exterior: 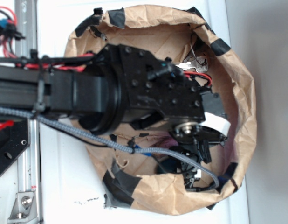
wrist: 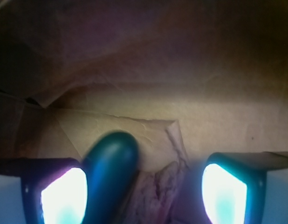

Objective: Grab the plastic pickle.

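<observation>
While the end effector (wrist: 144, 186) hangs open inside the paper bag (wrist: 190, 112), the plastic pickle (wrist: 111, 172) lies against its left-of-frame finger; long axis pointing away.

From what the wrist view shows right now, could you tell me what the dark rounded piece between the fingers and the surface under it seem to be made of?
The dark green-teal rounded pickle looks like smooth moulded plastic: glossy, with a soft highlight on its rounded end and no seams. The crumpled brown bag under it looks like matte kraft paper, going by its creases and torn flap edges. The pickle lies beside one of the two fingers; their glare-washed pads hide their own material.
</observation>
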Robot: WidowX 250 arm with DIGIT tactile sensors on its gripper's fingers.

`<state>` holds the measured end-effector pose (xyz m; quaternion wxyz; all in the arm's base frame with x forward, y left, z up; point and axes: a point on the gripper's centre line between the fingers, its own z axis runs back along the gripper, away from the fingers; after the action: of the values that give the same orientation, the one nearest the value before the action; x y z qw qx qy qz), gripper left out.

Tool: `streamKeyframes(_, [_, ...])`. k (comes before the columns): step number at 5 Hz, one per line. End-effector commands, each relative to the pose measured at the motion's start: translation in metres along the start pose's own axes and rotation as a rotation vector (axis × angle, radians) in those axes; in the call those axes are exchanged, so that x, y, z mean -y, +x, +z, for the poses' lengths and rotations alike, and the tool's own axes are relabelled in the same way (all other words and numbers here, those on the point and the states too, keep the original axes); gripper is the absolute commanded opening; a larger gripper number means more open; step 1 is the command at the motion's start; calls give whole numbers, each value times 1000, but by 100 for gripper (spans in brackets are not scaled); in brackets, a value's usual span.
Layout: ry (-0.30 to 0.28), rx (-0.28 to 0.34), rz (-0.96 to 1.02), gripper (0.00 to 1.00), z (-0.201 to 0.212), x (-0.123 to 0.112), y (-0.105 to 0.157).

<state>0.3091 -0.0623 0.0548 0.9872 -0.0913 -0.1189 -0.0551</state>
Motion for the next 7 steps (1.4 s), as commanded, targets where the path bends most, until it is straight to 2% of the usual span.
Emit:
streamKeyframes(1, [-32, 66, -84, 100, 7, 44, 18])
streamKeyframes(2, [-84, 54, -99, 100, -4, 45, 21])
streamKeyframes(3, [-92, 30, -96, 100, -8, 44, 16])
streamKeyframes(4, [-127, -5, -104, 97, -13, 37, 5])
streamKeyframes(5, [-140, -22, -102, 0, -11, 31, -4])
streamKeyframes(7, [-113, -20, -80, 0, -16, 22, -7])
